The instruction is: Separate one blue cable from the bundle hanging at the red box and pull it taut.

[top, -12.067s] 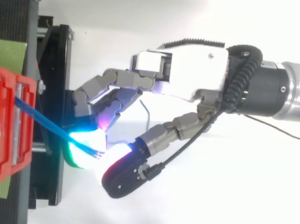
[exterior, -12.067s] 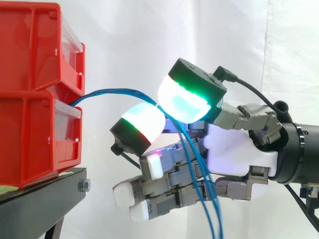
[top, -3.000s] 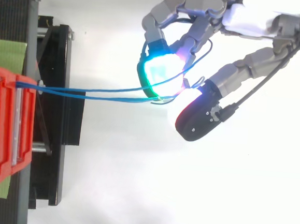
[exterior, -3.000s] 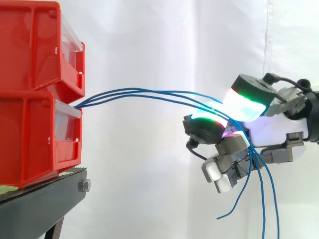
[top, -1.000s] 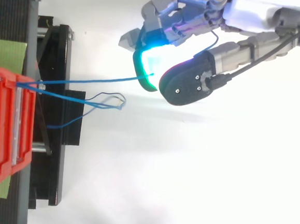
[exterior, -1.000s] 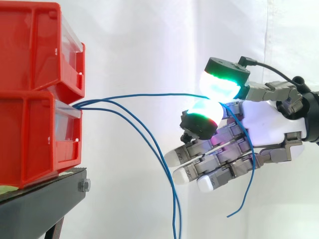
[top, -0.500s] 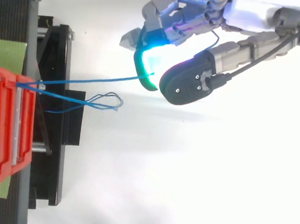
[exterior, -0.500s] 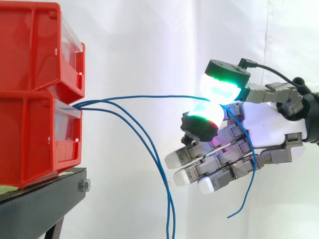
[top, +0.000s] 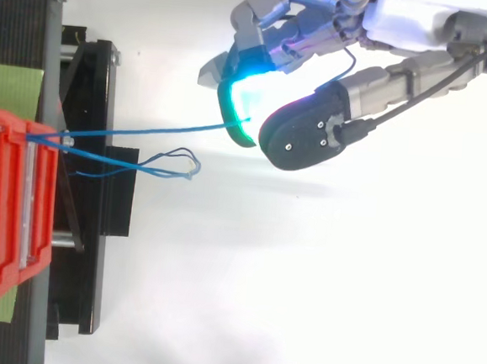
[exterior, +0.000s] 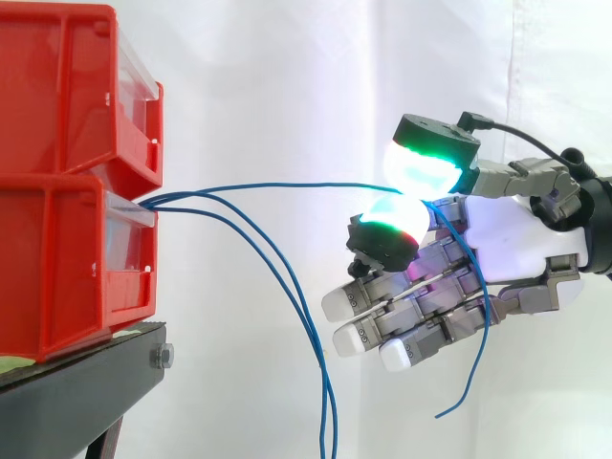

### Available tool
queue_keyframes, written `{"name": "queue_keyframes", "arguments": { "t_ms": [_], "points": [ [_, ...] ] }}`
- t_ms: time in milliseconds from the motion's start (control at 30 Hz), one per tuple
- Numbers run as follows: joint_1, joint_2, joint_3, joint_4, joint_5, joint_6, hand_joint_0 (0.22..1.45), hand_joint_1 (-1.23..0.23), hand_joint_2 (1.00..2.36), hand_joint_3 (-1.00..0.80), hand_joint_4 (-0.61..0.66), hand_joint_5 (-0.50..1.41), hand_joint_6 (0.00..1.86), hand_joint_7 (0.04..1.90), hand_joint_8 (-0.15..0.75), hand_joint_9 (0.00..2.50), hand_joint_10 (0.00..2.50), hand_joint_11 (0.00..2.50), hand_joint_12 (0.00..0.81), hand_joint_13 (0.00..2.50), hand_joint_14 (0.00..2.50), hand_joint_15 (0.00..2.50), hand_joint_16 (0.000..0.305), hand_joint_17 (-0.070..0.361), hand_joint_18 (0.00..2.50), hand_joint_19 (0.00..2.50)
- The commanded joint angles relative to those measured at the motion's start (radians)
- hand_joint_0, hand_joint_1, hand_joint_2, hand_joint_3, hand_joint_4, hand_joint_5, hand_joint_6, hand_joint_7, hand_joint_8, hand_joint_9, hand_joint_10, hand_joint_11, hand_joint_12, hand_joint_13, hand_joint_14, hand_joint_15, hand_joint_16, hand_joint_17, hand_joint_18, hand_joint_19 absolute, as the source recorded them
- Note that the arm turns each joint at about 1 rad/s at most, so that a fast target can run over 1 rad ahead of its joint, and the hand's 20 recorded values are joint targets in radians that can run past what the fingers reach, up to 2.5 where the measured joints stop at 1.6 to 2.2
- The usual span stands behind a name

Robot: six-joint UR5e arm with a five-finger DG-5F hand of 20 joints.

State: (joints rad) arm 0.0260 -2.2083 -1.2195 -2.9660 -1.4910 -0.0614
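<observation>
One blue cable (exterior: 277,185) runs nearly straight from the lower red box (exterior: 72,263) to my hand (exterior: 507,249), at the right of the side view. Two glowing green-white fingertips (exterior: 426,167) pinch this cable; its free end hangs down in front of the palm. The other fingers stretch out loosely below. Two more blue cables (exterior: 287,287) droop from the same box and hang free, apart from the hand. In the top view the held cable (top: 146,130) leads to the hand (top: 408,18) and the loose ones (top: 156,167) loop near the stand.
Two red boxes are stacked on a black stand (exterior: 86,382) at the left; the upper box (exterior: 67,86) juts forward. A white curtain hangs behind. A green strip (top: 11,84) lies beside the boxes in the top view.
Earlier the hand held all the cables close to the box, then drew back right. Two cables dropped free. Over the last second the hand and held cable stay nearly still.
</observation>
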Motion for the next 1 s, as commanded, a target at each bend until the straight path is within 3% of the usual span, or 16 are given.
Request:
{"name": "queue_keyframes", "arguments": {
  "t_ms": [0, 967],
  "points": [
    [0.0, 0.001, 0.0, 0.001, 0.0, 0.0, 0.56, -0.73, 1.02, -0.06, -0.03, -0.13, 0.91, 1.27, 0.195, 0.59, 0.0, 0.18, 0.286, 0.51, 0.01, 0.21, 0.038, 0.085, 0.46, 0.32],
    [0.002, 0.001, 0.0, -0.001, 0.0, 0.0, 0.56, -0.73, 1.02, -0.04, -0.01, -0.13, 0.91, 1.28, 0.218, 0.66, 0.01, 0.25, 0.304, 0.54, 0.01, 0.25, 0.039, 0.088, 0.5, 0.35]
  ]
}}
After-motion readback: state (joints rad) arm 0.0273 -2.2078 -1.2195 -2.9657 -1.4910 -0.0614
